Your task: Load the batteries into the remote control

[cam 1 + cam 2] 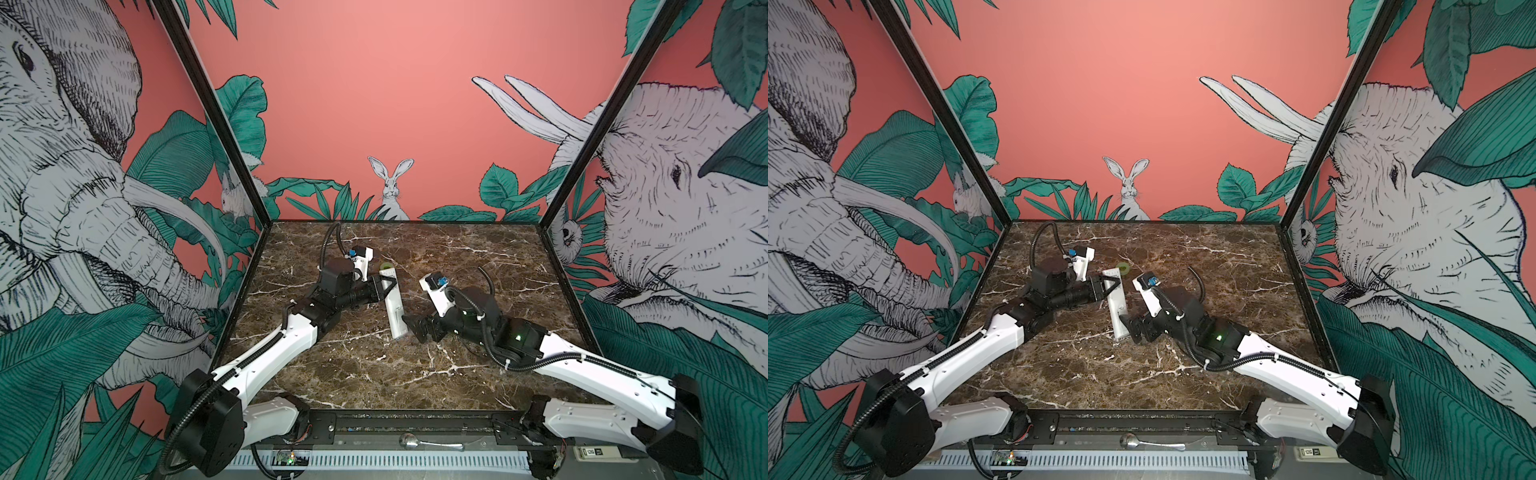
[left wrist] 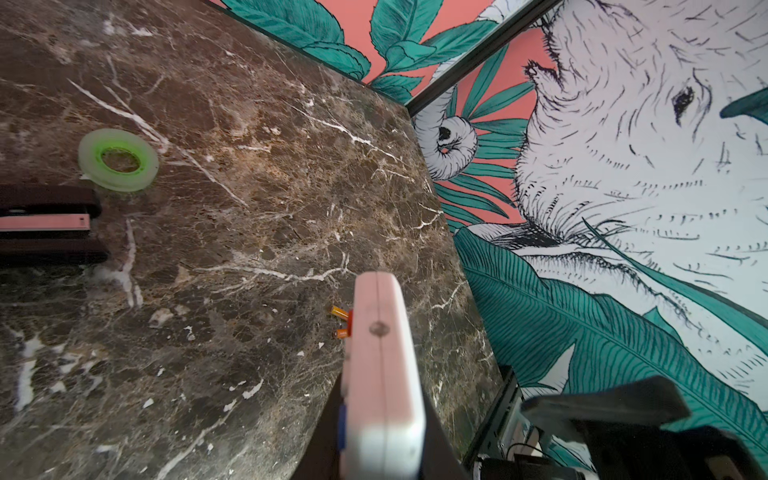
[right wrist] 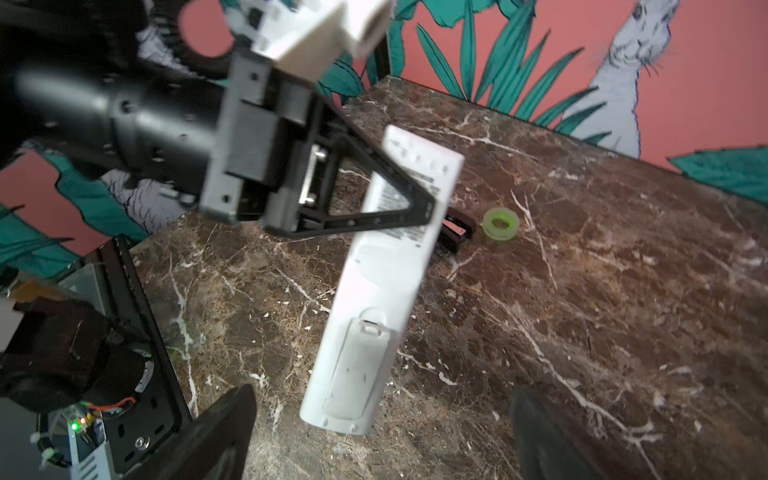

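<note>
While left jaws pinch the remote [image 3: 386, 266] above the bench [image 3: 582, 291], spread right jaws should push the shut battery cover [image 3: 357, 365] off straight, not twisting; batteries [image 2: 338, 311] lie on bench.

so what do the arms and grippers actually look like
The left arm and right arm match: white shells on long links, black joints, a black ribbed cable along each. The right shows a green light. White wrist camera mounts carry blue parts. The left gripper has black triangular open-frame jaws with small holes.
</note>
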